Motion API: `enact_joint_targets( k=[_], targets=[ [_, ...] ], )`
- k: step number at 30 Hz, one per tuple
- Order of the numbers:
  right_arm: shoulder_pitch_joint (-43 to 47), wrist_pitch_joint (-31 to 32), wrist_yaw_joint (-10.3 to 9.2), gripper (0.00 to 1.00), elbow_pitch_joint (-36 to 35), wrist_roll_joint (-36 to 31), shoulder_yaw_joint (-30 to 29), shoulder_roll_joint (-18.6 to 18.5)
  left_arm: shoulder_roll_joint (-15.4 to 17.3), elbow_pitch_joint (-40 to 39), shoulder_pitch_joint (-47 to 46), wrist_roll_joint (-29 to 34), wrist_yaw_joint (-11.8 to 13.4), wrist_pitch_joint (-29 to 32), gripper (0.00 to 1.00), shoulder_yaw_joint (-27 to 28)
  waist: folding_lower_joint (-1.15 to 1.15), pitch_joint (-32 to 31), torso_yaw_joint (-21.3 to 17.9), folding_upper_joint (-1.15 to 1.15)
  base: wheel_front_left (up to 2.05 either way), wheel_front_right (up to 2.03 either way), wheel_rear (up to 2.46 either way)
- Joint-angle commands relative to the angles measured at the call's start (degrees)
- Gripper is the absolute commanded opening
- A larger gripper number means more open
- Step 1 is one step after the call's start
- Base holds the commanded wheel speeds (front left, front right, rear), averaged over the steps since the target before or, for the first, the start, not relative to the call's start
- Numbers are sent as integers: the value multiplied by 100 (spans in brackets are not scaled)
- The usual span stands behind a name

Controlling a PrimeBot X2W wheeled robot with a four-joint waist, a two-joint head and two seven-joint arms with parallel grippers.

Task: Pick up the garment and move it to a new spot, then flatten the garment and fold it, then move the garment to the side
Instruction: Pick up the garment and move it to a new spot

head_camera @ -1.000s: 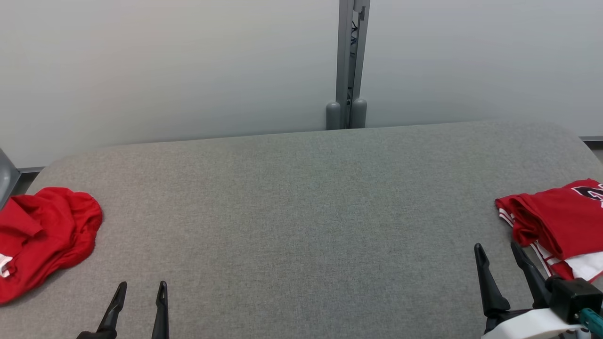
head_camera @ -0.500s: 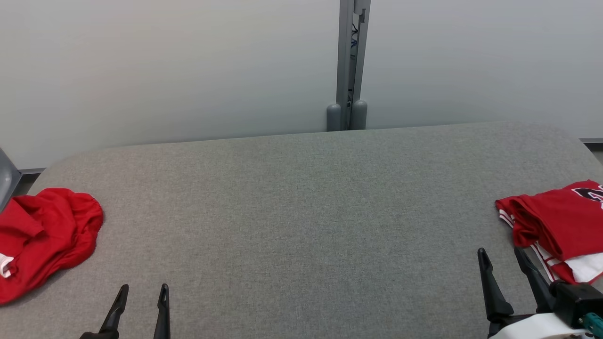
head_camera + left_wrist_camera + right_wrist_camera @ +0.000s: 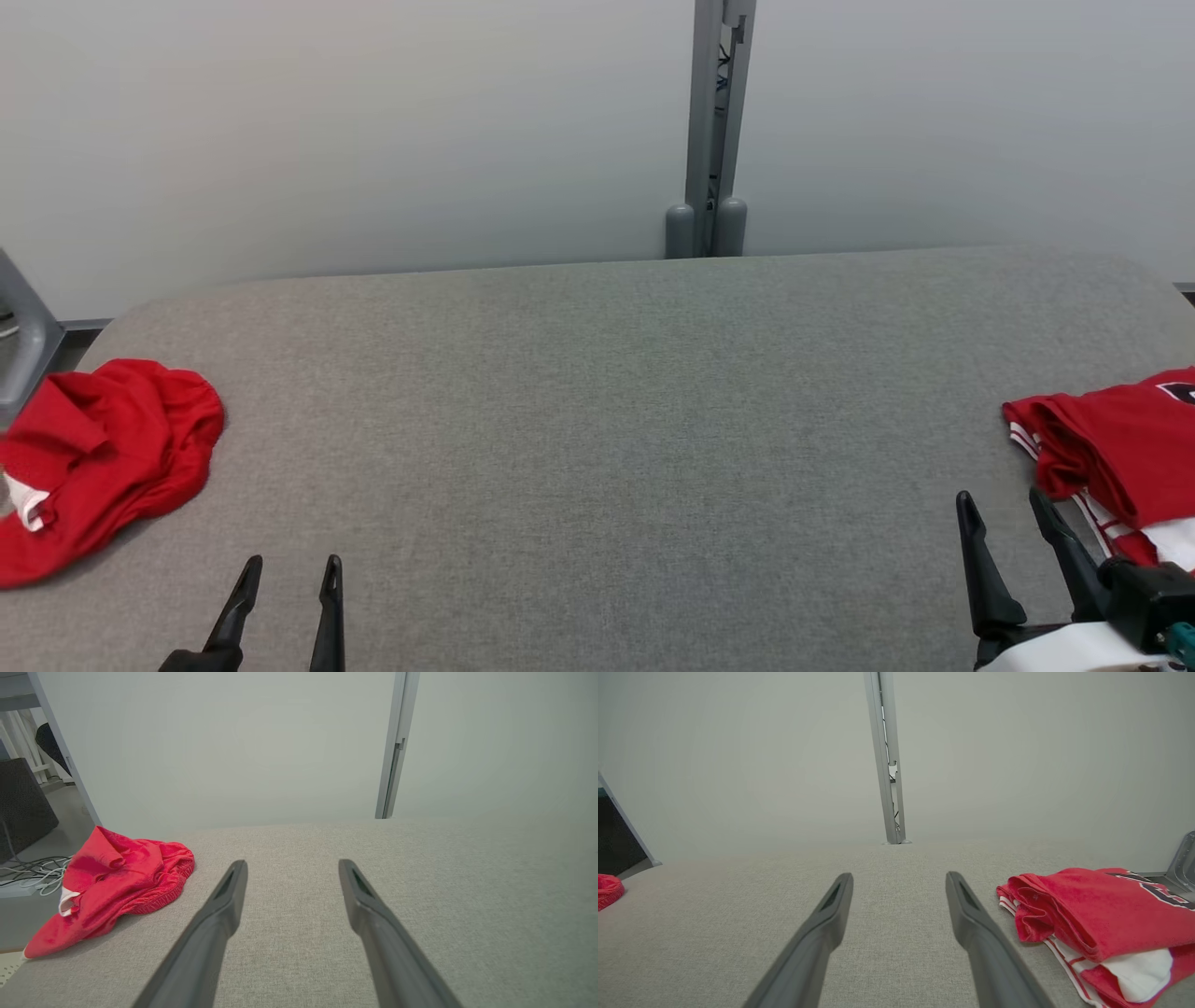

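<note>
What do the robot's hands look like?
The left gripper and right gripper each have two long, thin, dark fingers with pointed, slotted tips. Behind the right one sit a black block, white shell and teal bit.

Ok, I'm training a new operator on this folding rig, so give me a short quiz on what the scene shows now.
1. True or false: the left gripper and the right gripper are both open and empty.
2. The crumpled garment lies at which part of the table? A) its left end B) its middle C) its right end
3. Which thing lies closest to the right gripper?

Key:
1. True.
2. A.
3. The folded garment, just beside the gripper's fingers.
</note>
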Motion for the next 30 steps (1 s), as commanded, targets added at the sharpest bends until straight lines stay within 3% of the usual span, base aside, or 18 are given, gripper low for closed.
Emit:
enact_joint_targets(
  k=[1, 19, 30],
  targets=[
    [-5, 9, 0, 100, -64, -23, -10, -11, 34, -17, -147, -3, 29, -4, 100, 17, 0, 10, 143, 0, 0, 0, 0],
    [-49, 6, 0, 100, -230, 214, 327, -12, 269, -31, -405, -190, 49, -87, 100, 369, 0, -69, 1920, 0, 0, 0, 0],
    [-53, -31, 0, 100, -165, 254, 426, -13, 311, -24, -419, -204, 79, -130, 100, 385, 0, -104, 2278, 0, 0, 0, 0]
  ],
)
